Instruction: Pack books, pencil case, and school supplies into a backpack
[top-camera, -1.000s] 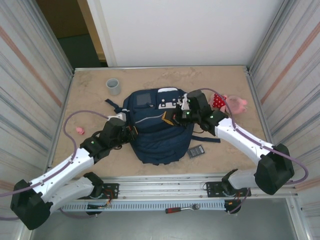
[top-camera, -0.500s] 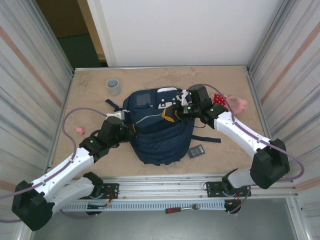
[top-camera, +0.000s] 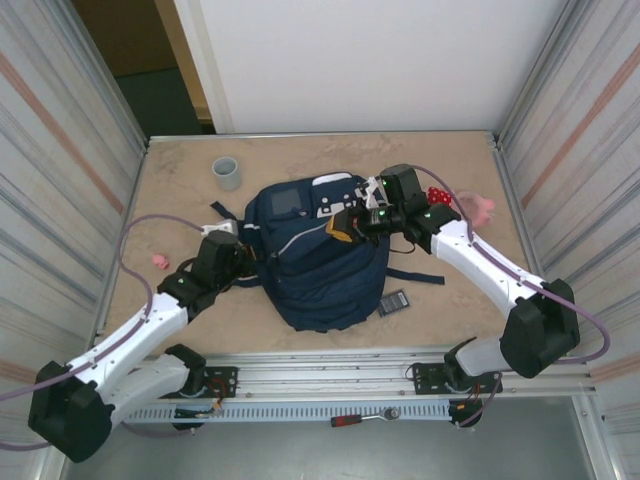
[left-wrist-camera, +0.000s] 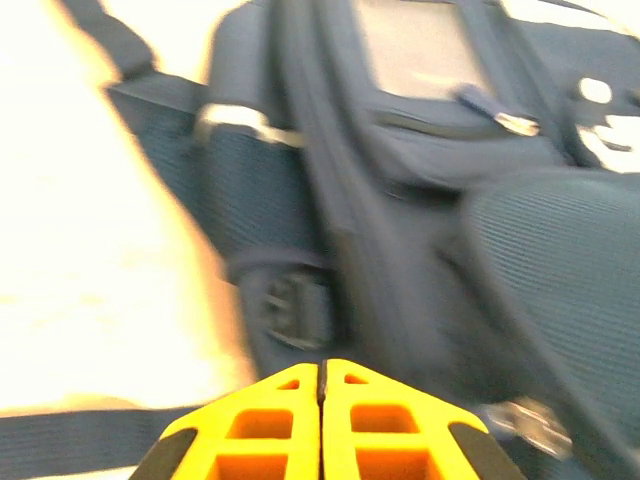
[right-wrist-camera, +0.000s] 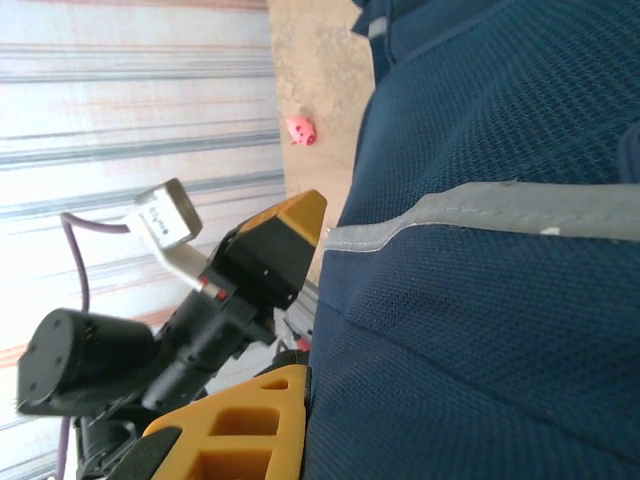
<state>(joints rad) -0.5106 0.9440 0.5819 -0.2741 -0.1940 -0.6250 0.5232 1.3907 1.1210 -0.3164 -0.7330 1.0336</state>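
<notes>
Dark grey grid-faced flat rectangular piece (top-camera: 392, 302) on sandy table (top-camera: 450, 180), base-ward of right gripper (top-camera: 342, 228); right arm nearer.
Right gripper closed against front pocket of large navy fabric backpack (top-camera: 320, 280); fold pinched or not, cannot tell. Left gripper (left-wrist-camera: 322, 365) fingers together, empty, just beside backpack's left flank. Piece's long axis slanted, just off backpack's lower right corner, well apart from left gripper.
</notes>
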